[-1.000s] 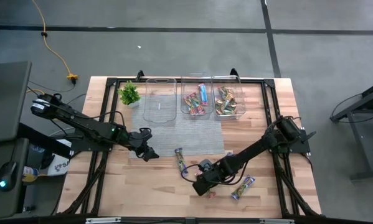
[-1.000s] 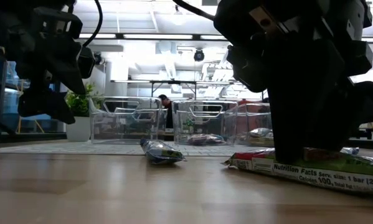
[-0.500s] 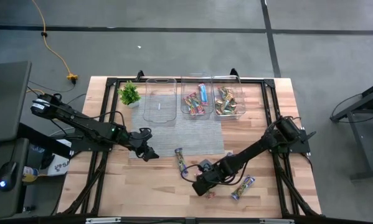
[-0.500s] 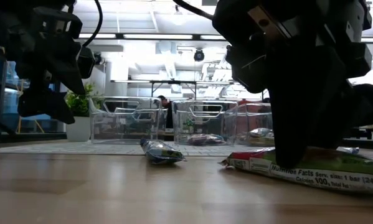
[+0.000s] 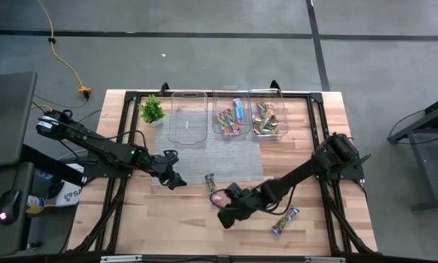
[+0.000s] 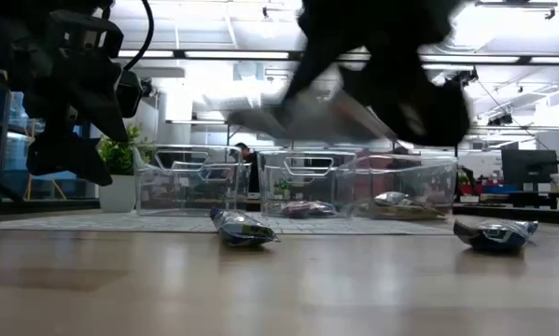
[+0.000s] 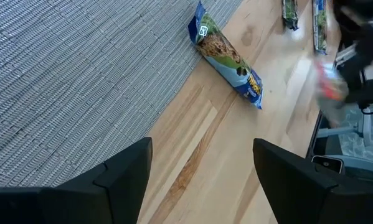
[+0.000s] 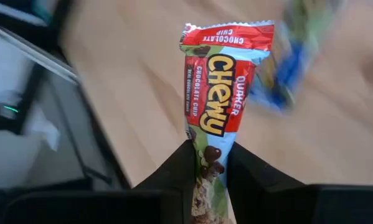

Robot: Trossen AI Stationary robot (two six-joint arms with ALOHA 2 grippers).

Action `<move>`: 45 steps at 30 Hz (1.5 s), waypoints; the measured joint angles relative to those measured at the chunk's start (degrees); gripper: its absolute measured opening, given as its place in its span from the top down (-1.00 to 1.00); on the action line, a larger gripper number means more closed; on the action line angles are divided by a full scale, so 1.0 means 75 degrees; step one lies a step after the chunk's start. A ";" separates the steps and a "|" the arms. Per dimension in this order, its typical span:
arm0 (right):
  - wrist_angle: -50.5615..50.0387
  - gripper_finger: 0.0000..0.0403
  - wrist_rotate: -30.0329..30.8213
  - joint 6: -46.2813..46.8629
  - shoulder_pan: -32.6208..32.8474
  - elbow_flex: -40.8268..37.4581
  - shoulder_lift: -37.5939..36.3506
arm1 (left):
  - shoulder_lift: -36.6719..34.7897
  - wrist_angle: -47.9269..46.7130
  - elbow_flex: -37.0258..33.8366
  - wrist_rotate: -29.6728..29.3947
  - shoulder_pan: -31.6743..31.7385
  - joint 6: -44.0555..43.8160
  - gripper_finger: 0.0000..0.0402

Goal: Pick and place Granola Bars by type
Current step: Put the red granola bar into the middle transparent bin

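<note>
My right gripper [image 8: 208, 180] is shut on a red-pink Chewy granola bar [image 8: 214, 93] and shows blurred, high over the table's near middle, in the high view [image 5: 226, 213] and the low view [image 6: 372, 75]. A blue-purple bar [image 5: 210, 183] [image 7: 226, 56] lies flat at the grey mat's near edge. A green bar [image 5: 286, 219] [image 6: 494, 233] lies flat farther right. My left gripper [image 5: 173, 179] [image 7: 202, 186] hangs open over the mat's near-left corner, touching nothing. My right gripper pinches the red-pink bar near its middle [image 8: 206, 158] between its two fingers [image 8: 180, 174]. The bar runs on along the fingers and sticks out past their tips, with its crimped far end [image 8: 226, 31] free. It is lifted clear of the table.
Three clear tubs stand in a row at the far edge: the left one [image 5: 188, 117] empty, the middle one [image 5: 230, 115] with red-pink and blue bars, the right one [image 5: 268, 117] with green-tan bars. A small plant [image 5: 152, 109] stands left of them. Bare wood lies along the near edge.
My right gripper, which stood on a bar lying on the table, has risen and swung toward the table's left, taking the red-pink bar clear of the wood. In the low view that bar is gone from the table and the green bar behind it now shows.
</note>
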 joint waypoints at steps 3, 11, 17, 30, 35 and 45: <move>0.0420 0.67 0.0329 -0.0525 -0.0291 0.0013 -0.0260 | 0.0000 0.0007 0.0000 0.0000 -0.0002 0.0000 -0.35; 0.0426 0.67 0.0228 -0.2361 -0.1837 0.0014 -0.1349 | 0.0000 0.0012 0.0000 0.0011 -0.0002 -0.0015 -0.35; 0.0025 0.67 0.0228 -0.3719 -0.3523 0.0017 -0.2498 | 0.0000 0.0012 0.0000 0.0064 -0.0002 -0.0015 -0.35; -0.1459 0.67 -0.1139 -0.5298 -0.6564 0.0029 -0.2625 | 0.0000 0.0012 0.0000 0.0090 -0.0002 -0.0016 -0.35; -0.1299 0.67 -0.1512 -0.5556 -0.6801 0.0029 -0.2130 | 0.0000 0.0012 0.0000 0.0090 -0.0002 -0.0020 -0.35; -0.1336 0.56 -0.2014 -0.5947 -0.7166 0.0029 -0.1771 | 0.0000 0.0011 0.0000 0.0174 -0.0001 -0.0055 -0.35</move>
